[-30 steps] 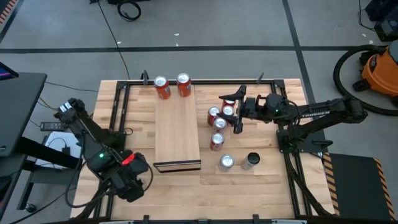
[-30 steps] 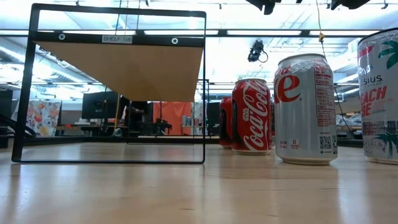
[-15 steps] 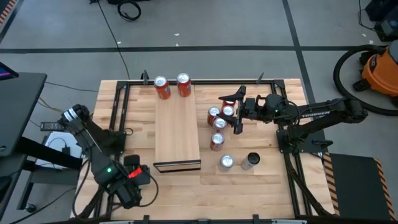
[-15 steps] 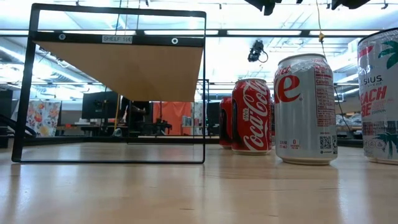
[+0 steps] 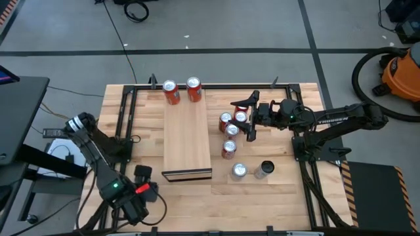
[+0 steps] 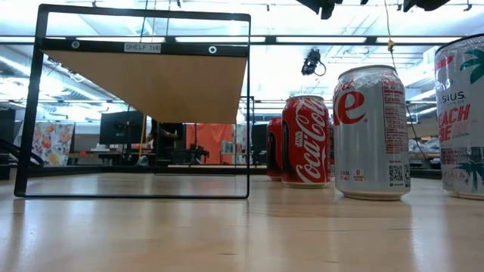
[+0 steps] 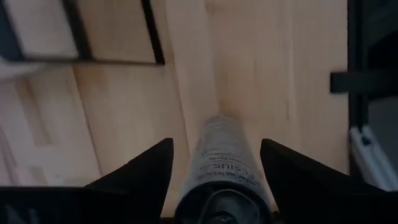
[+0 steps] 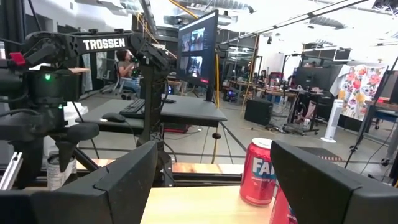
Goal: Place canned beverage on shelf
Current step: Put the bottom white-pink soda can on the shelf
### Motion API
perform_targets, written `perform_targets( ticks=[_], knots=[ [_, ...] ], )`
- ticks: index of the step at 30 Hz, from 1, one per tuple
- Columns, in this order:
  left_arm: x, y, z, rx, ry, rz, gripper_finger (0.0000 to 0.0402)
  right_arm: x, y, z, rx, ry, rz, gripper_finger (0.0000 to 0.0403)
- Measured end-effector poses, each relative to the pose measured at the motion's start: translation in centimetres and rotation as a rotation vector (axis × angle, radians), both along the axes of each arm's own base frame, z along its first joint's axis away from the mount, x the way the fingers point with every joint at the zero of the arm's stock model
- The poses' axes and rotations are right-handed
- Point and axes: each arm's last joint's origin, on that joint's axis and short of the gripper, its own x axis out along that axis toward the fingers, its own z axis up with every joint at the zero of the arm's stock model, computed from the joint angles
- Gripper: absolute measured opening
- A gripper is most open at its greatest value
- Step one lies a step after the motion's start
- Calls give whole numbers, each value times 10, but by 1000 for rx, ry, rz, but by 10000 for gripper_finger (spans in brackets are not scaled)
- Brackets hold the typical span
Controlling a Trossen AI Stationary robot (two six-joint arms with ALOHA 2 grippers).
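At the table's near left corner, the left gripper (image 7: 214, 165) pinches a grey can (image 7: 225, 163) between its fingers; to its right lies the shelf (image 5: 186, 134), two red cans (image 5: 182, 90) at its far end; further right, the right gripper (image 5: 249, 115) hovers spread above clustered cans (image 5: 230, 134).

Bright overhead strip lights, backlit low view, blurred left wrist close-up
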Motion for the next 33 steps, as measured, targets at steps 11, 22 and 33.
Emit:
perform_targets(
  ticks=[11, 22, 33],
  knots=[
    [1, -8, -3, -51, 71, -345, 252, 0, 0, 0, 0, 0, 0, 323],
    [2, -13, -24, 75, 207, -566, 252, 0, 0, 0, -1, 2, 5, 323],
    [2, -16, -36, 96, 327, -707, 252, 0, 1, 0, -3, 1, 17, 323]
  ],
)
